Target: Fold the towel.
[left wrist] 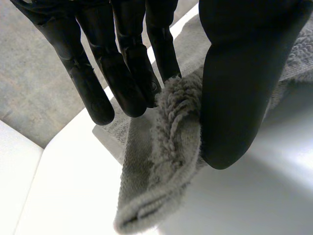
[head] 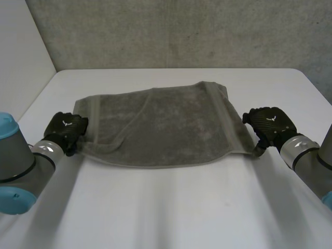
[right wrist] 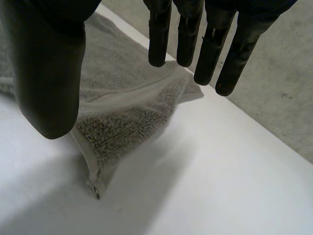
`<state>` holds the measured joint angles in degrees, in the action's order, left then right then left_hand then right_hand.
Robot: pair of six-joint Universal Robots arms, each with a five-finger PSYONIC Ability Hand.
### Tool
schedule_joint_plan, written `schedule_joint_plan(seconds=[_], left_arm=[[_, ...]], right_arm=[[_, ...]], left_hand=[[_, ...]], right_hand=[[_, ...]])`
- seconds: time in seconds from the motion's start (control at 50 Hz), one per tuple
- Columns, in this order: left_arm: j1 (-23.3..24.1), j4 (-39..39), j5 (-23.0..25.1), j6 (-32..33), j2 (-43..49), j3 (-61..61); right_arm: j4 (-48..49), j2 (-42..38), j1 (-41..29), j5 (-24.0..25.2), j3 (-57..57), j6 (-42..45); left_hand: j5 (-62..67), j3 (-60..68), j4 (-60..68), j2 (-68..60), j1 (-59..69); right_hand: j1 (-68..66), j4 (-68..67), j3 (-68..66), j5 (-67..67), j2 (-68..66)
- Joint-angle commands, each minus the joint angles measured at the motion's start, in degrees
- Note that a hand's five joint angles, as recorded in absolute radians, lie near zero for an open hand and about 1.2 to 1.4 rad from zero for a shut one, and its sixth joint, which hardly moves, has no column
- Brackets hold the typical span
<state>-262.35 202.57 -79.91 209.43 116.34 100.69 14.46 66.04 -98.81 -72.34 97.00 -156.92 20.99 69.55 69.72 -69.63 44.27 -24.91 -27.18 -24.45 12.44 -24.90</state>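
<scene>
A grey towel lies flat across the middle of the white table, with part of its left side doubled over. My left hand is at the towel's near left corner. In the left wrist view its thumb and fingers pinch a bunched ridge of the towel between them. My right hand is at the near right corner. There its fingers are straight and stand apart from the thumb, and the towel corner lies on the table between them, untouched.
A grey concrete wall runs behind the table's far edge. Bare white tabletop stretches in front of the towel towards me and a little to either side.
</scene>
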Motion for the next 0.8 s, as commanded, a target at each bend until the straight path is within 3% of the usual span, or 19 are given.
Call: schedule_joint_plan(seconds=[0.02, 0.32, 0.48, 0.58, 0.78, 0.8], left_arm=[[-0.4, -0.1, 0.0, -0.3, -0.4, -0.1], [-0.4, -0.2, 0.0, -0.3, -0.9, 0.5], [-0.4, -0.6, 0.1, -0.3, -0.9, 0.6], [0.0, -0.6, 0.4, -0.3, -0.7, 0.6], [0.3, -0.6, 0.7, 0.1, 0.4, 1.4], [0.3, -0.6, 0.7, 0.1, 0.6, 1.7]], right_arm=[[-0.3, -3.9, -0.1, 1.8, -2.6, -4.1], [-0.4, -8.7, -0.2, 1.3, -6.3, -4.0], [-0.4, -11.6, -0.2, 1.2, -8.0, -3.6], [-0.3, -11.9, -0.2, 1.4, -8.1, -3.5], [-0.3, -11.9, -0.9, 1.5, -7.4, -3.5], [-0.3, -11.6, -1.0, 1.6, -7.0, -3.5]], left_hand=[[49.0, 10.4, 10.3, -10.4, 35.7], [49.0, 10.4, 10.3, -10.4, 35.7], [49.0, 10.4, 10.3, -10.4, 35.7], [49.0, 10.4, 10.3, -10.4, 35.7], [49.0, 10.4, 10.3, -10.4, 35.7], [44.2, 5.6, 5.5, -5.6, 30.9]], right_hand=[[1.0, 3.3, 0.6, 1.4, 1.0], [-1.3, 1.0, -1.8, 3.8, -1.3], [-9.2, -6.9, -9.7, 11.7, -9.2], [-15.3, -13.0, -15.7, 17.7, -15.3], [-15.0, -12.7, -15.4, 17.4, -15.0], [-14.6, -12.3, -15.1, 17.1, -14.6]])
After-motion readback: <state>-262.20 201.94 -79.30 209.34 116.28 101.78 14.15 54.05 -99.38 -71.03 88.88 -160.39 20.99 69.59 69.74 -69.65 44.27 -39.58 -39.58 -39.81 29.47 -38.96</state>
